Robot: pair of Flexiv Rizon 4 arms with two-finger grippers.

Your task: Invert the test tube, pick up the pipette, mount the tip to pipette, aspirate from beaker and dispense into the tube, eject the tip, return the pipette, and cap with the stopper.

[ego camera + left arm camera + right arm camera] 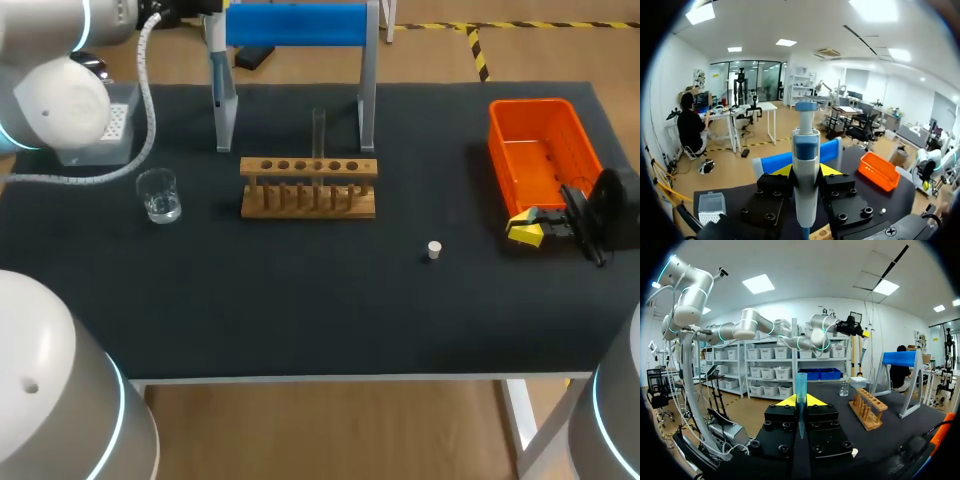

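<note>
My left gripper (806, 171) is shut on the white and blue pipette (805, 150), which stands upright between its yellow tips. In the head view the pipette (219, 70) hangs at the left post of the blue-topped stand (296, 24). My right gripper (800, 401) is shut on a blue pipette tip (800, 385) and hangs well above the table beside the orange bin (545, 150). A clear test tube (318, 135) stands upright in the wooden rack (309, 187). The glass beaker (158, 195) sits left of the rack. The small white stopper (433, 250) lies on the mat, right of the rack.
A tip box (108, 125) stands at the back left under my left arm. The orange bin occupies the back right, with my right gripper (527, 228) at its near corner. Dark mat (300, 300) stretches in front of the rack to the table's near edge.
</note>
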